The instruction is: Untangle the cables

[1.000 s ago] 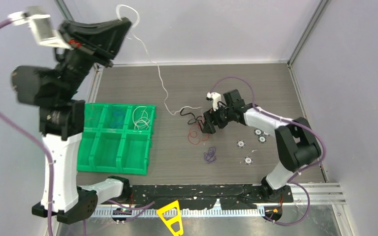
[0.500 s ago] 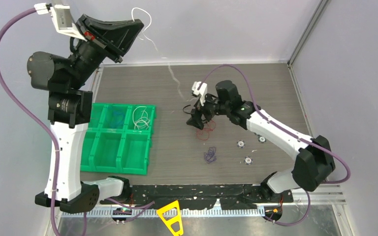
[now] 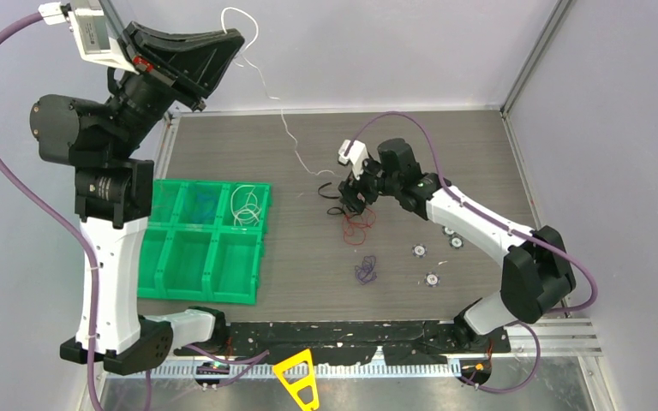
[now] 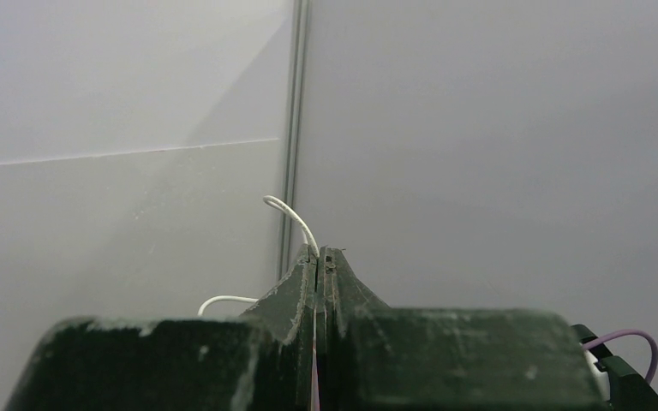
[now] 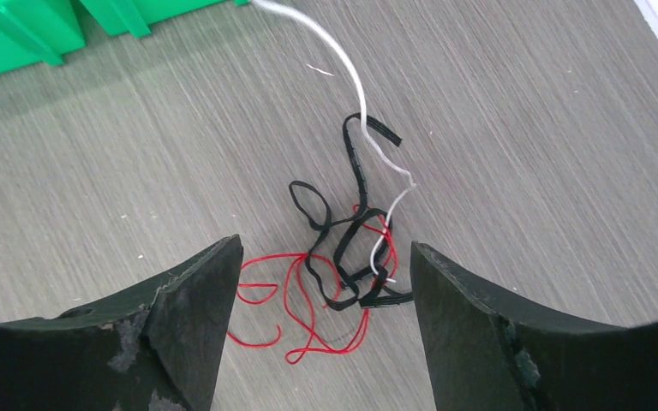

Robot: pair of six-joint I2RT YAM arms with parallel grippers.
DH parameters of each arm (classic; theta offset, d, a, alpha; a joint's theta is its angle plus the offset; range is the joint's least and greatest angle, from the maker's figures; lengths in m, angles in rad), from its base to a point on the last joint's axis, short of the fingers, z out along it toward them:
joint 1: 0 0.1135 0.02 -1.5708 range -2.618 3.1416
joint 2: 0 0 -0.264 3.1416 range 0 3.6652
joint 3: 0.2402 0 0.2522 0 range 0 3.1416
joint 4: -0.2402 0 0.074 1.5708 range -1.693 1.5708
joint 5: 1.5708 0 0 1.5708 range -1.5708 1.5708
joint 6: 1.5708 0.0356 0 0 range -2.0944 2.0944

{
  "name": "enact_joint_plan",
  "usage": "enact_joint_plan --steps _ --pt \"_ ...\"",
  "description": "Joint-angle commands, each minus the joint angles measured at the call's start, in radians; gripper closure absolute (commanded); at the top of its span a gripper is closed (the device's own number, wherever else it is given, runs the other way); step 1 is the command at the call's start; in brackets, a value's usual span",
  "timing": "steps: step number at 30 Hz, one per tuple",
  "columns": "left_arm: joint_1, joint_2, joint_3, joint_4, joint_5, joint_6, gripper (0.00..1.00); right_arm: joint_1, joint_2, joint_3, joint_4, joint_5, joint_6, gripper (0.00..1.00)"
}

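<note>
One purple cable (image 3: 365, 271), coiled, near on table (image 3: 480, 154). Four discs (image 3: 431, 279). One red cable (image 3: 358, 228) and one black cable (image 5: 358, 167), tangled under right fingers (image 3: 353, 199): spread wide, empty, arm outstretched. One white cable (image 3: 284, 127) rises to left fingers (image 3: 233, 41): pinched shut on it, arm raised high.

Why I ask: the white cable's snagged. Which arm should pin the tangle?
Right. Its jaws stand open over the tangle; the left jaws, raised, are shut on the white cable.

Left gripper (image 4: 318, 254) tight on white cable (image 4: 291, 214), grey wall (image 4: 480, 128) behind.
</note>
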Motion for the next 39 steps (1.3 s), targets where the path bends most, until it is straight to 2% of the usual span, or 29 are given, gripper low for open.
enact_joint_plan --steps 1,7,9,10,11,12,14,16,17,19,22,26,27,28,29,30,31,33,35,39 --pt "0.004 0.0 0.048 0.034 0.016 -0.002 1.0 -0.009 0.022 0.023 0.081 0.086 -0.062 0.26" --pt "0.004 0.001 0.055 0.022 0.013 0.002 1.0 -0.036 0.161 0.143 0.119 0.093 -0.073 0.28" --pt "0.004 -0.001 0.051 0.019 0.009 0.004 1.0 -0.037 0.187 0.15 0.16 0.082 -0.07 0.38" --pt "0.004 -0.004 0.048 0.018 0.006 0.008 1.0 -0.037 0.198 0.15 0.204 0.082 -0.067 0.49" --pt "0.004 -0.007 0.044 0.016 0.004 0.011 1.0 -0.038 0.201 0.148 0.221 0.088 -0.063 0.55" --pt "0.004 -0.01 0.038 0.011 0.003 0.016 1.0 -0.039 0.205 0.15 0.241 0.093 -0.064 0.73" --pt "0.004 -0.027 0.012 -0.001 -0.006 0.03 1.0 -0.057 0.195 0.168 0.236 0.097 -0.069 0.92" --pt "0.004 -0.06 -0.054 -0.03 -0.029 0.061 1.0 -0.089 0.158 0.225 0.165 0.07 -0.055 0.94" --pt "0.004 -0.081 -0.103 -0.051 -0.042 0.084 1.0 -0.116 0.138 0.305 0.122 0.05 -0.021 0.94" --pt "0.01 -0.125 -0.215 -0.075 -0.061 0.124 1.0 -0.147 0.066 0.441 -0.046 -0.05 0.036 0.95" --pt "0.018 -0.18 -0.388 -0.064 -0.046 0.162 1.0 -0.163 -0.073 0.529 -0.179 -0.159 0.129 0.95" --pt "0.021 -0.214 -0.502 -0.03 -0.034 0.168 1.0 -0.19 -0.115 0.552 -0.247 -0.233 0.172 0.95" --pt "0.022 -0.213 -0.508 -0.021 -0.029 0.166 1.0 -0.19 -0.115 0.525 -0.274 -0.24 0.148 0.9" --pt "0.023 -0.213 -0.502 -0.016 -0.024 0.163 1.0 -0.19 -0.113 0.488 -0.292 -0.248 0.085 0.81" --pt "0.027 -0.209 -0.486 -0.017 -0.019 0.158 1.0 -0.19 -0.104 0.465 -0.316 -0.249 0.051 0.6" --pt "0.033 -0.203 -0.462 -0.004 -0.012 0.15 1.0 -0.19 -0.099 0.399 -0.318 -0.246 -0.018 0.47" --pt "0.038 -0.193 -0.426 0.007 0.003 0.146 1.0 -0.189 -0.092 0.359 -0.293 -0.236 -0.047 0.3" --pt "0.041 -0.17 -0.343 -0.006 0.027 0.149 1.0 -0.189 -0.097 0.219 -0.201 -0.241 -0.155 0.17" --pt "0.042 -0.146 -0.247 -0.032 0.038 0.15 1.0 -0.186 -0.083 0.117 -0.143 -0.25 -0.237 0.11" --pt "0.042 -0.093 -0.126 -0.039 0.074 0.096 1.0 -0.182 -0.014 0.077 -0.075 -0.241 -0.337 0.07"
